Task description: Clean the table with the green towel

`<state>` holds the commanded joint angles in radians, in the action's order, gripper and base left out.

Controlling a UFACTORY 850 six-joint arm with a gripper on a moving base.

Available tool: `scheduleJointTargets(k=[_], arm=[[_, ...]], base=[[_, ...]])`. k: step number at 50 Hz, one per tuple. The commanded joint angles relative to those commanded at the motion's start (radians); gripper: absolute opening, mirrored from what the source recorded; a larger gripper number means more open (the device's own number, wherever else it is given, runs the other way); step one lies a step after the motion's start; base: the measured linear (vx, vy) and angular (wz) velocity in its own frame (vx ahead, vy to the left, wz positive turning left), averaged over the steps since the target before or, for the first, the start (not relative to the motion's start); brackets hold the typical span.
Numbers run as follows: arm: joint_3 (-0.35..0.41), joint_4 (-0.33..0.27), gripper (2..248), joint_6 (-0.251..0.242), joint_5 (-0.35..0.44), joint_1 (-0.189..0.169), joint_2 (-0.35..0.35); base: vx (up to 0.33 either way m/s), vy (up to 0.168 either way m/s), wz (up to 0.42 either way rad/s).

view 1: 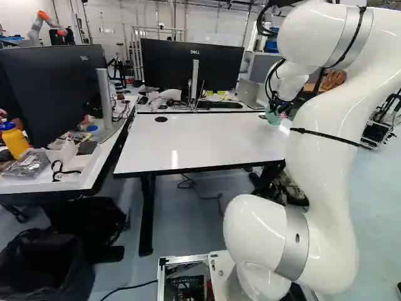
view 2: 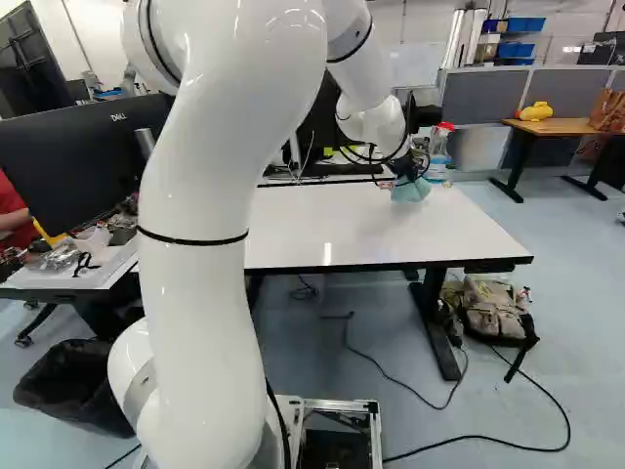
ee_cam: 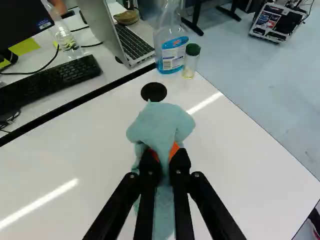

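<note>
claw (view 2: pixel 403 170) low over white table (view 2: pixel 322 223)

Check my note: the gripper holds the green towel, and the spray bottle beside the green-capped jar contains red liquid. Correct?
No, the wrist view shows blue liquid. The gripper holds the green towel, and the spray bottle stands beside the green-capped jar.

Wall (view 1: pixel 103 14): white, far past the gripper (view 2: pixel 402 166)
Floor (view 2: pixel 493 410): pale blue, down below it
Dividers (view 2: pixel 483 95): grey, past it
Wooden table (view 2: pixel 559 126): past it, rightward
</note>
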<state>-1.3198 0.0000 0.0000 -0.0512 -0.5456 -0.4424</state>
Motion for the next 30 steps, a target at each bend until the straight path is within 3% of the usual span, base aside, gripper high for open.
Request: scheduleJointTargets(k=[13, 14, 18, 19, 23, 24, 29, 30], arm=[[-0.016, 0.0, 40, 0.0, 0.0, -0.01, -0.013], [-0.016, 0.0, 67, 0.0, 0.0, -0.01, -0.013], [-0.016, 0.0, 67, 0.0, 0.0, -0.01, -0.013], [-0.016, 0.0, 101, 0.0, 0.0, -0.01, -0.013], [-0.016, 0.0, 101, 0.0, 0.0, -0.01, -0.013], [-0.016, 0.0, 136, 0.0, 0.0, -0.01, -0.013], [-0.016, 0.0, 136, 0.0, 0.0, -0.01, -0.013], [-0.016, 0.0, 172, 0.0, 0.0, -0.01, -0.013]], base=[[0.0, 0.0, 0.0], [0.0, 0.0, 0.0], [0.0, 0.0, 0.0], [0.0, 0.0, 0.0], [0.0, 0.0, 0.0], [0.0, 0.0, 0.0], [0.0, 0.0, 0.0], [0.0, 0.0, 0.0]])
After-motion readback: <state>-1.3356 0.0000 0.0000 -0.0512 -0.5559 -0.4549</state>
